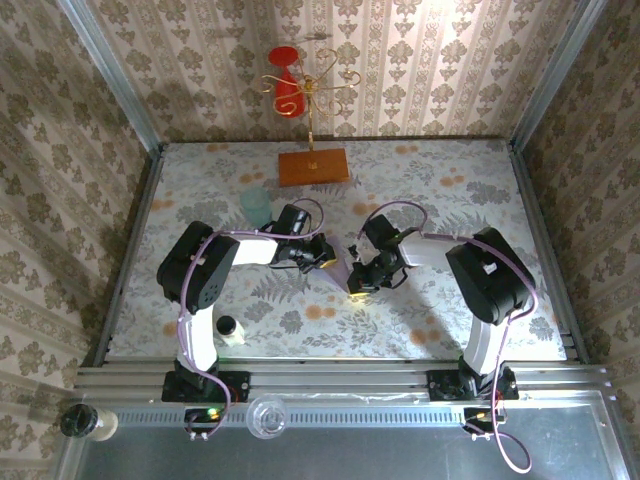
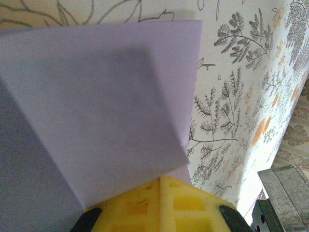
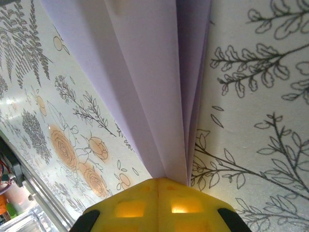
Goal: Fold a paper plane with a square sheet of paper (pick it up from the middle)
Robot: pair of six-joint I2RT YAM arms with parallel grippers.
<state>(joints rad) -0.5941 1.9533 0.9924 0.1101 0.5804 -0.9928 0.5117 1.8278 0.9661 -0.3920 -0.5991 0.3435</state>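
The pale lilac sheet of paper (image 1: 338,262) is folded into layers and held just over the floral table between both arms. My left gripper (image 1: 322,260) is shut on one edge of it. From the left wrist, a broad folded flap of the paper (image 2: 96,106) spreads away from the yellow fingertips (image 2: 140,205) of the left gripper (image 2: 161,180). My right gripper (image 1: 358,282) is shut on the other end. There, several narrow layers of the paper (image 3: 154,87) run together into the right gripper (image 3: 158,181) like a pointed dart. The paper hides the table beneath it.
An orange-brown wooden board (image 1: 313,166) lies at the back centre, with a gold wire stand and a red piece (image 1: 290,88) behind it. A pale teal cup (image 1: 256,205) stands by the left arm's elbow. A small white bottle (image 1: 228,329) sits near the left base.
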